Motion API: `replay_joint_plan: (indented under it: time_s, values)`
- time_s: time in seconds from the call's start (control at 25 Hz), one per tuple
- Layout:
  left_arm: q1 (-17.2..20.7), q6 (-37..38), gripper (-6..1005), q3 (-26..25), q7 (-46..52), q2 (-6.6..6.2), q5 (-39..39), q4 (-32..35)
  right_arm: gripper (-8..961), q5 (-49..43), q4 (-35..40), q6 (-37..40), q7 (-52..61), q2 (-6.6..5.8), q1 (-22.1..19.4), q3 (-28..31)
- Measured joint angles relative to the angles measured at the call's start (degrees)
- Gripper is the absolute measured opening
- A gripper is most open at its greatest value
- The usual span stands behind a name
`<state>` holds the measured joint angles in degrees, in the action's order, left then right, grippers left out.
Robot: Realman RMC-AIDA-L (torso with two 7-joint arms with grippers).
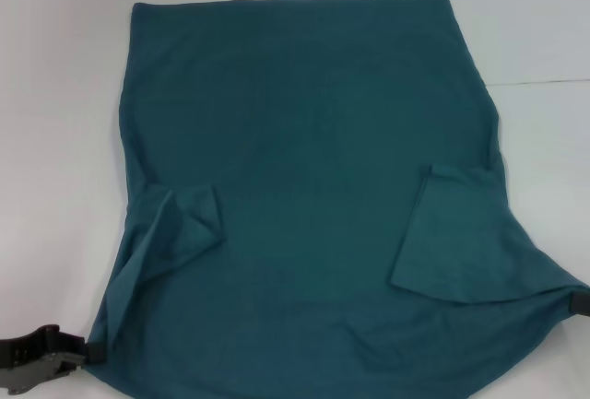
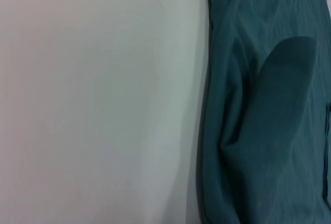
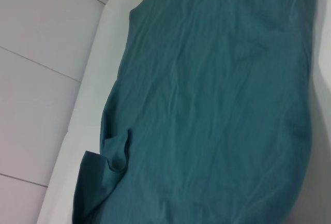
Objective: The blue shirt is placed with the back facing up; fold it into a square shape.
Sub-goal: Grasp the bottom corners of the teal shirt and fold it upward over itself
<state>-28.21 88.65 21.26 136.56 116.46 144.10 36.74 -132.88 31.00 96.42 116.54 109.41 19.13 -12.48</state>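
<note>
The blue shirt (image 1: 304, 187) lies spread on the white table (image 1: 55, 95), hem at the far side. Both short sleeves are folded inward onto the body: the left sleeve (image 1: 184, 224) is rumpled, the right sleeve (image 1: 452, 233) lies flat. My left gripper (image 1: 85, 351) is at the shirt's near left corner and is shut on the fabric edge. My right gripper (image 1: 573, 304) is at the near right corner, where the cloth is drawn taut to a point between its fingers. The shirt also shows in the left wrist view (image 2: 269, 131) and the right wrist view (image 3: 217, 94).
White tabletop runs around the shirt on the left, far and right sides. A thin seam line (image 1: 544, 81) crosses the table at the right. The right wrist view shows the table's edge (image 3: 88, 94) with tiled floor (image 3: 36, 79) beyond.
</note>
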Motion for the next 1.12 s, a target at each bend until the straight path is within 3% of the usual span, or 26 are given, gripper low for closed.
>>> replay_joint_plan:
  time_s: [0.56, 1.12]
  values:
    - [0.8, 5.1, 30, -2.8, -2.2, -0.03, -2.1, 1.5, 48, 0.2, 0.1, -0.4, -0.8, 0.01, -1.2, 0.4]
    - [5.0, 9.4, 30, -8.1, -6.4, 0.66, -3.2, 2.2, 52, 0.3, -0.2, -0.3, -4.4, 0.35, -5.1, 0.5]
